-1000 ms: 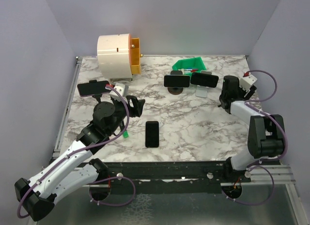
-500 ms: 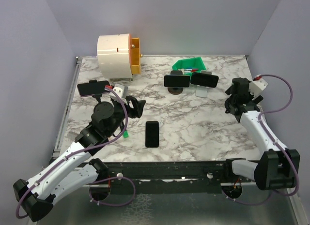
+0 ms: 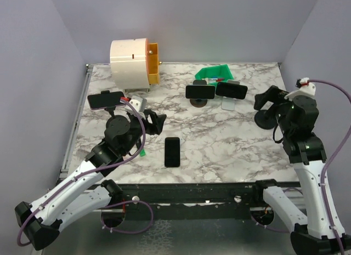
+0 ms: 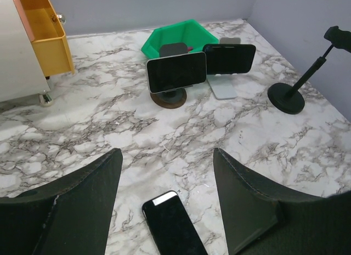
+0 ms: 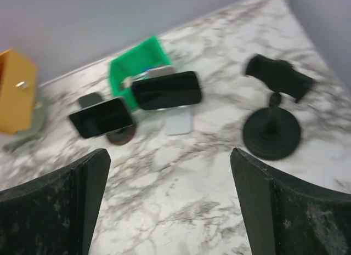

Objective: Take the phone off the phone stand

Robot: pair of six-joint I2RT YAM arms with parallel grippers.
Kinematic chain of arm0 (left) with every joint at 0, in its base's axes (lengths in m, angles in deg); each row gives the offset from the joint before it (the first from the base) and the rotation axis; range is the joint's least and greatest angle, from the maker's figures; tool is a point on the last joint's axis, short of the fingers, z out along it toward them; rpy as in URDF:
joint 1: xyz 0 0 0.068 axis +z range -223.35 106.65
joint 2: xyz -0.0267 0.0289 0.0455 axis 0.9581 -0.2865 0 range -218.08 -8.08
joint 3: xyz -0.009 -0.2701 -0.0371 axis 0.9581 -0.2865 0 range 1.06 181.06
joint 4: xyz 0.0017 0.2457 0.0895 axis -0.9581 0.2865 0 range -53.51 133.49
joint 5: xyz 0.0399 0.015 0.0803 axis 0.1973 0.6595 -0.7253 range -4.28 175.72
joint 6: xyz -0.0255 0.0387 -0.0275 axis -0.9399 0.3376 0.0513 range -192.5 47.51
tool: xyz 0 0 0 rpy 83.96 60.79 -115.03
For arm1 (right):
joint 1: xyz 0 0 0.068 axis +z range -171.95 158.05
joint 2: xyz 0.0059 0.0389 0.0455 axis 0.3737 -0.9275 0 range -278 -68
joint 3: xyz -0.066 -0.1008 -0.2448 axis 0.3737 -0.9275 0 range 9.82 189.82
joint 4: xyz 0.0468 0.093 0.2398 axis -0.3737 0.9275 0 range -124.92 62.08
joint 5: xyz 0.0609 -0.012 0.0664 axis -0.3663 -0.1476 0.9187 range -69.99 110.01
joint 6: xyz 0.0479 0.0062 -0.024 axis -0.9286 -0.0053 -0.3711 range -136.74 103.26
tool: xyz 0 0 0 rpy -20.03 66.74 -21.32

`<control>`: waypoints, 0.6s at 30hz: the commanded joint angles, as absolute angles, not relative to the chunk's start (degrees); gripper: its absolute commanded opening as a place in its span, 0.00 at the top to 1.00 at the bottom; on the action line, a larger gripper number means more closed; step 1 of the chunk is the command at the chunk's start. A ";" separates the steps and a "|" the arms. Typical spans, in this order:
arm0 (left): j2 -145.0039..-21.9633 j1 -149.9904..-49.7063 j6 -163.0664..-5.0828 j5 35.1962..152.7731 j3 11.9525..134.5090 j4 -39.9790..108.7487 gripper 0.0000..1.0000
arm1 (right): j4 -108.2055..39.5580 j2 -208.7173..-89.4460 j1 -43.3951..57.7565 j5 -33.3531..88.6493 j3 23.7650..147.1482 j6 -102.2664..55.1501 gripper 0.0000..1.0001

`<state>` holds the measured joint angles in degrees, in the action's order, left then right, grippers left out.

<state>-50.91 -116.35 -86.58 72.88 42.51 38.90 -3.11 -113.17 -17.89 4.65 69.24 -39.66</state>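
Right gripper (image 5: 169, 156) jaws wide apart, empty; nearest mounted phone (image 5: 166, 90) straight ahead on grey stand (image 5: 179, 122), long axis sideways. Left gripper (image 4: 164, 156) apart, farther.

White drum-shaped housing (image 3: 129, 62) at far-left corner of marble tabletop (image 3: 230, 142), standing on short feet. Orange drawer (image 3: 153, 63) on its right side, small knob on face. Green plastic bin (image 3: 218, 73) at far centre, well apart from housing, open top; contents indistinct. Lavender walls (image 3: 33, 68) on left, back and right.
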 commanded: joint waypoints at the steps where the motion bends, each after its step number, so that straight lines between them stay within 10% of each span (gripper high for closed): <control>1: -51.36 -116.68 -86.66 73.97 41.76 38.13 0.32 | -9.88 -116.95 -14.34 30.14 70.00 -31.18 0.05; 9: -52.04 -116.76 -85.83 74.15 41.21 37.60 0.32 | -51.61 -129.54 -14.17 50.54 60.66 -49.51 0.14; 18: -53.42 -116.77 -84.77 74.00 41.33 37.48 0.32 | -35.18 -150.52 -9.15 35.91 78.65 -37.65 0.11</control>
<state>-52.94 -116.55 -86.01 73.06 41.84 38.29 -38.84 -146.46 -11.71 45.37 73.70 -43.53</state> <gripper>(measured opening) 0.681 0.864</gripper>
